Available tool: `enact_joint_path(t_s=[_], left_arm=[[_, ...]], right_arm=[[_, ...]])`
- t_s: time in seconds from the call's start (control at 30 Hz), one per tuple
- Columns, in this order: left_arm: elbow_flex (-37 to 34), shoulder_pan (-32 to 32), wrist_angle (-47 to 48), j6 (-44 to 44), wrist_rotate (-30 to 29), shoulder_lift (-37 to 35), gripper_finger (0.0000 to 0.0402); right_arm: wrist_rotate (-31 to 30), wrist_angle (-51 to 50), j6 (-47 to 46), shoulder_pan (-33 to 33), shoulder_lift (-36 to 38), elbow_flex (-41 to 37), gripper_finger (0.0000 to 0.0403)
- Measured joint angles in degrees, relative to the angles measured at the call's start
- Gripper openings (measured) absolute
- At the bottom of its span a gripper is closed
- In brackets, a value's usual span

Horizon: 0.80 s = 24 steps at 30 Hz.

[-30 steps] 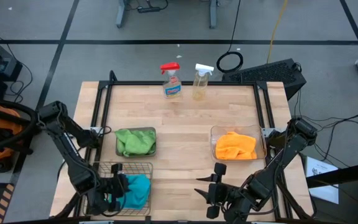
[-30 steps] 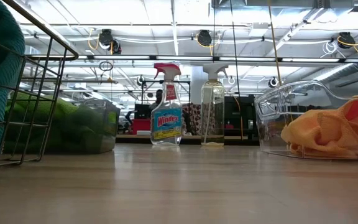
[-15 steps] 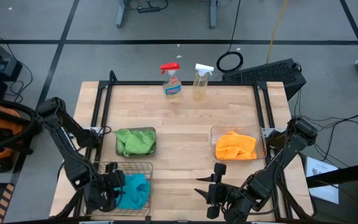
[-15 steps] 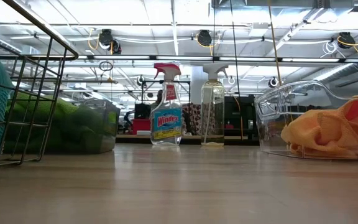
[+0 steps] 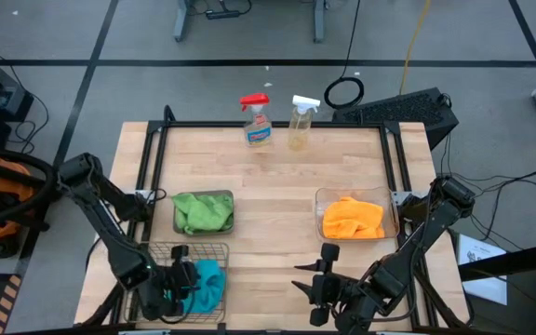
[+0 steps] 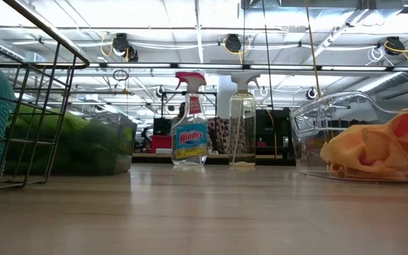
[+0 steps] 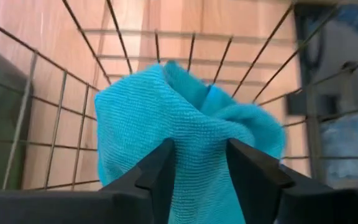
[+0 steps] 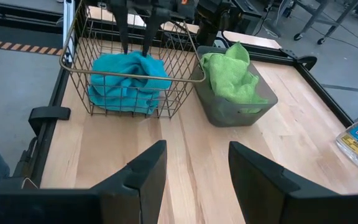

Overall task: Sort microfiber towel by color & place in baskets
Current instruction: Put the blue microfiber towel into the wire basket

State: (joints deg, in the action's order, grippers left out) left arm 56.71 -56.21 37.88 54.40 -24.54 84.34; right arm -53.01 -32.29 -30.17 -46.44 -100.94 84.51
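A teal-blue towel (image 5: 209, 285) lies bunched in the wire-mesh basket (image 5: 203, 246) at the table's near-left corner. My left gripper (image 7: 201, 165) hangs over it, pointing down into the basket, open, with the towel's raised fold (image 7: 197, 118) between its fingers; the right wrist view shows that gripper (image 8: 135, 43) too. Green towels (image 5: 201, 212) fill the smoky grey tub (image 5: 232, 197). Yellow-orange towels (image 5: 353, 218) fill the clear tub (image 5: 320, 199). My right gripper (image 8: 194, 180) waits open near the table's near edge, right of the wire basket. My left gripper comes from above with a finger on either side of the teal towel's raised fold (image 8: 135, 57). The towel rests on the basket's floor. Whether the fingers (image 7: 160, 171) touch the cloth cannot be told.
Two spray bottles, one red-capped (image 5: 257, 121) and one white-capped (image 5: 302, 121), stand at the table's far edge. Bare wood lies between the tubs and in front of the right gripper. The wire basket's walls (image 7: 73, 124) close around the left gripper.
In the low view the teal towel's top has sunk from above the wire basket's rim to below it, and the towel now lies lower in the basket. My left gripper shifted slightly toward the table's left edge, then back toward the right.
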Motion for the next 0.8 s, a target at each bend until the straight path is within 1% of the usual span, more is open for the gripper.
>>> enact_joint_path(t_s=[0.2, 0.33, 0.47, 0.57, 0.67, 0.8], left_arm=[[0.00, 1.83, -1.36, -3.78, -0.38, 4.95, 0.0094], [0.00, 3.75, -1.76, -4.42, -1.17, 7.37, 0.0055], [0.00, 5.54, -1.80, -5.65, -1.25, 9.49, 0.0028], [0.02, 6.48, -2.02, -5.37, -1.44, 10.72, 0.0020], [0.02, 7.08, -3.59, -5.29, -1.35, 11.67, 0.0020], [0.00, 7.42, -4.99, -5.24, -0.62, 11.57, 0.0043]], right_arm=[[0.02, -1.05, -0.01, 0.00, 0.00, 0.00, 0.0164], [0.02, -1.04, 0.69, 0.00, 0.00, 0.00, 0.0164], [0.02, -1.01, 0.81, 0.00, 0.00, 0.00, 0.0164], [0.07, -1.03, 0.81, 0.00, 0.01, 0.00, 0.0164], [0.08, -1.03, 0.83, 0.00, 0.00, 0.00, 0.0164], [0.13, -2.09, 0.95, 0.00, 0.00, 0.00, 0.0164]])
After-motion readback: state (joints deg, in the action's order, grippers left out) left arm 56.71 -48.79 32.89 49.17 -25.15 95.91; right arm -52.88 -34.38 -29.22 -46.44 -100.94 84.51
